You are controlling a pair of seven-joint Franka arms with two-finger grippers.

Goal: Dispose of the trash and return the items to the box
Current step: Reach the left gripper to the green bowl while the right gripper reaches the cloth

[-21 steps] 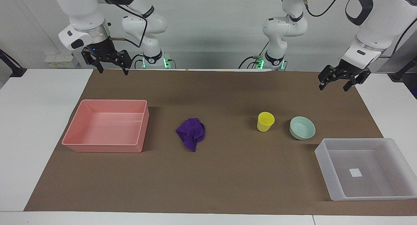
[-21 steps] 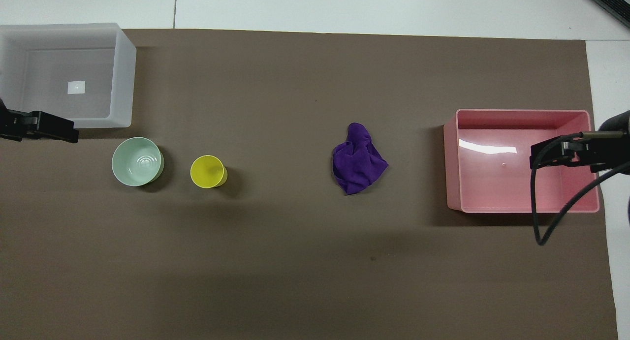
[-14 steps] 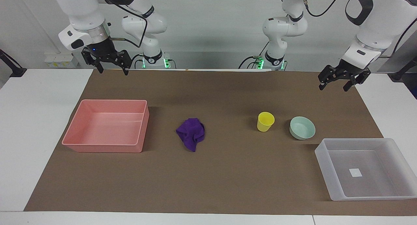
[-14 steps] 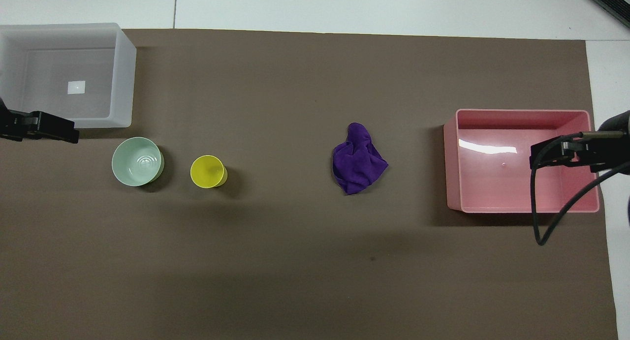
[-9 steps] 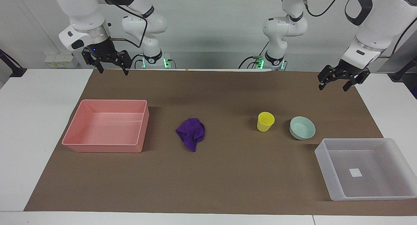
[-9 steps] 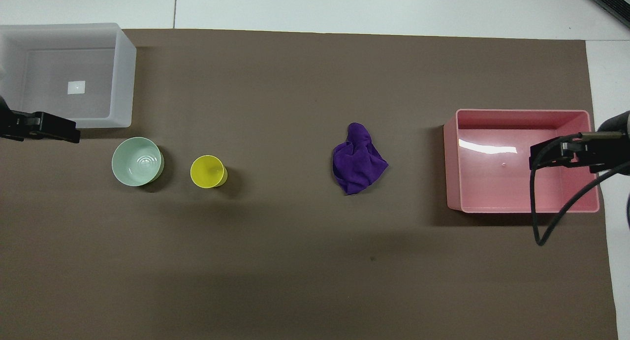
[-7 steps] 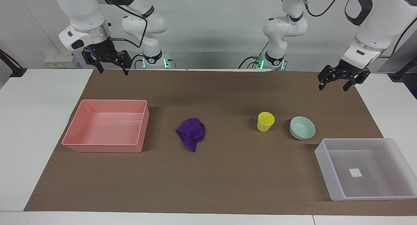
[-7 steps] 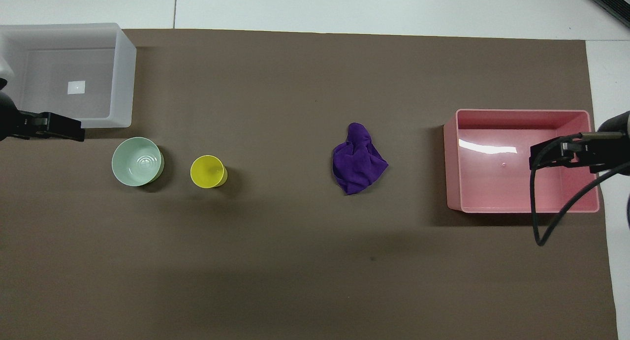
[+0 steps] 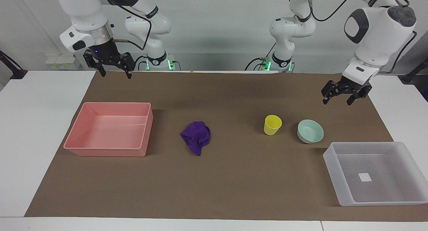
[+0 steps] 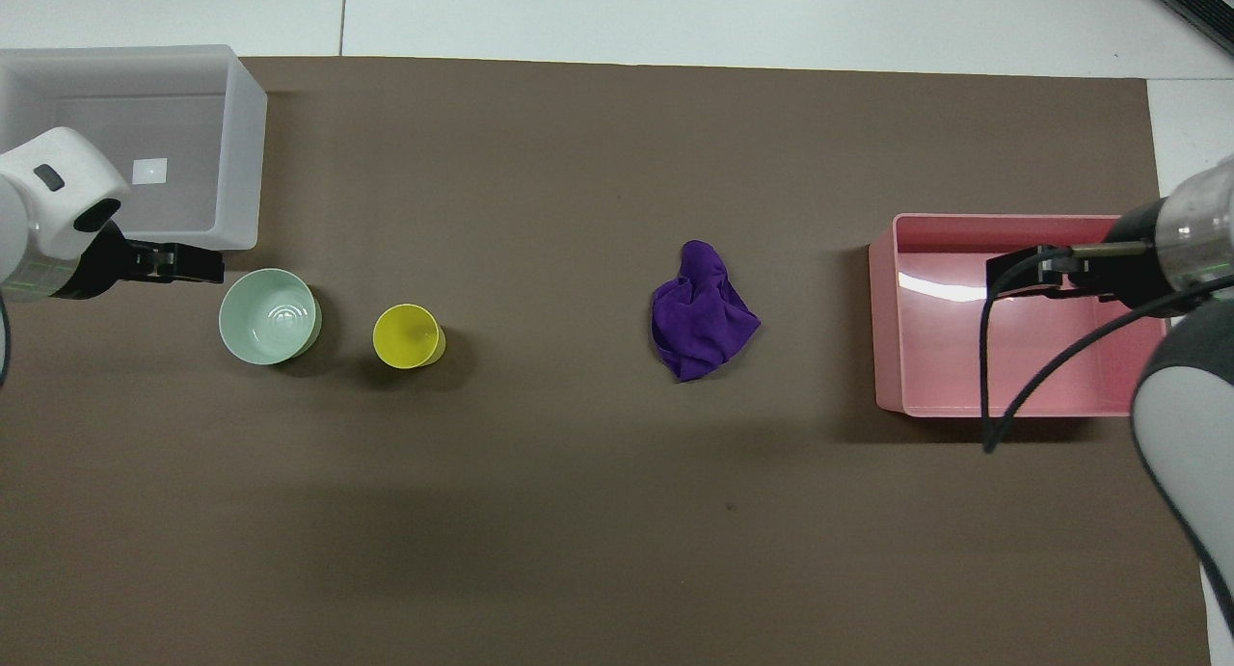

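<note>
Purple cloth wad (image 9: 196,137) sits in the middle of the brown mat (image 9: 214,184) on the worktop (image 9: 33,124). It is the trash, and it is not in the pink tray (image 9: 110,129) yet. In the facing view the pink tray is at 9 o'clock from the cloth, and it has nothing in it.

At 3 o'clock from the cloth stands the yellow cup (image 9: 272,124). Just beside it, one more step toward 3 o'clock, is the mint-green bowl (image 9: 310,131). Both are on the mat, not in the clear box (image 9: 374,173). The clear box sits at about 4 o'clock from the bowl, with only a white sticker (image 9: 364,177) inside.

So nothing is done yet. The cloth must go in the pink tray, I think, and the cup and bowl must go in the clear box.

Up in the air, the left gripper (image 9: 337,99) hangs over the mat at about 1 o'clock from the bowl. Its jaws are spread wide and hold nothing. The right gripper (image 9: 114,72) waits over the mat's edge at 12 o'clock from the pink tray, jaws wide and bare too.
</note>
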